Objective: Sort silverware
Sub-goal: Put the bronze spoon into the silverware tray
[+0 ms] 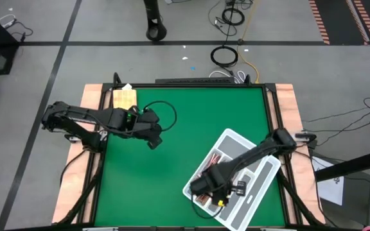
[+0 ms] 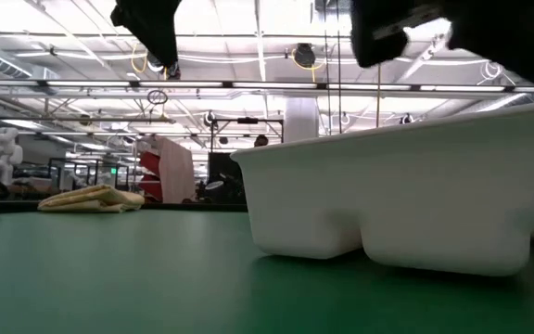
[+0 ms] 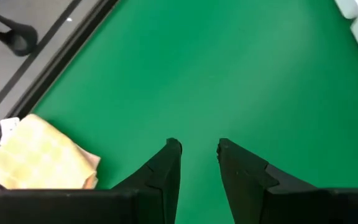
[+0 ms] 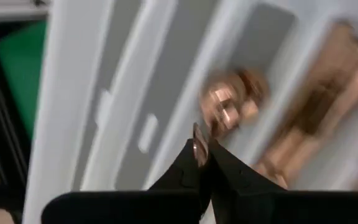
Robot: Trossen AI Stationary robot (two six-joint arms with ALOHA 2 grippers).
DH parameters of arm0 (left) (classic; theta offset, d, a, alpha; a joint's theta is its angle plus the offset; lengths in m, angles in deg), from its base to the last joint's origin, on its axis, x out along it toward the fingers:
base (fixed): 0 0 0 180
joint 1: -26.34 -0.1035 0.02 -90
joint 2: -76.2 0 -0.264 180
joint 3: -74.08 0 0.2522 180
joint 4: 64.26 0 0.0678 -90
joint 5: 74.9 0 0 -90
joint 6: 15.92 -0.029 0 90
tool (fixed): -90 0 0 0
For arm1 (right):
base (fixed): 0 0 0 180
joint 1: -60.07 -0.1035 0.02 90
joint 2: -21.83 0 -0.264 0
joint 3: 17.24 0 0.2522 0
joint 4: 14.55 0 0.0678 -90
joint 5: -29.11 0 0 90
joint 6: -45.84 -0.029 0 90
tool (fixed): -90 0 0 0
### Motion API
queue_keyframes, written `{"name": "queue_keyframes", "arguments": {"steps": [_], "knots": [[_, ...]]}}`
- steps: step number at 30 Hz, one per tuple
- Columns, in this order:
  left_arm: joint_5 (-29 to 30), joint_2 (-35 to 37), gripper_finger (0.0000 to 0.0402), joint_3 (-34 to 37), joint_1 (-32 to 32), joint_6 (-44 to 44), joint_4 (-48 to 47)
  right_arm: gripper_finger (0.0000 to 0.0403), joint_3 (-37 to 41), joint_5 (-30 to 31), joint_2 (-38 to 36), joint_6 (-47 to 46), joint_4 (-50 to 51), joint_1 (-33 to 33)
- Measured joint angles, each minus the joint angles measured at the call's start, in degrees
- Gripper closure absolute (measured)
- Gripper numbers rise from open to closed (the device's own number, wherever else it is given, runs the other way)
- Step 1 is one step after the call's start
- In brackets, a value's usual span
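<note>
Covering desk: flat green mat (image 1: pixel 172 173)
Right claw (image 4: pixel 202 163): clamped thin copper utensil (image 4: pixel 199 144) over white divided tray (image 1: pixel 262 183)
Left claw (image 3: pixel 197 149): parted, empty

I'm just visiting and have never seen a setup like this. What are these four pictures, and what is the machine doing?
It is a robot with two dark arms at a green table, each ending in a two-finger tool. One picture looks straight down, one looks level across the tabletop, and two come from cameras on the arms' wrists. On the table are a white divided tray holding copper-coloured cutlery and a folded yellow cloth in a far corner. The right tool is over the tray, shut on a thin copper piece; I can't tell whether that is a fork, spoon or knife. The left tool hangs open over bare table, holding nothing.
</note>
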Motion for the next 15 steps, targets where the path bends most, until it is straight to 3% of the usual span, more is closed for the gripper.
{"name": "queue_keyframes", "arguments": {"steps": [4, 15], "knots": [[-0.4, 0.0, 0.0286, 0.0, 0.7, 1.1, 0.3, 0.0403, 0.0, -4.0, 2.5, 0.1, -1.3, -1.9], [-0.4, 0.0, 0.0286, 0.0, 1.1, 1.5, 0.3, 0.0402, 0.0, -3.9, 5.8, 0.0, -8.2, -4.4]]}}
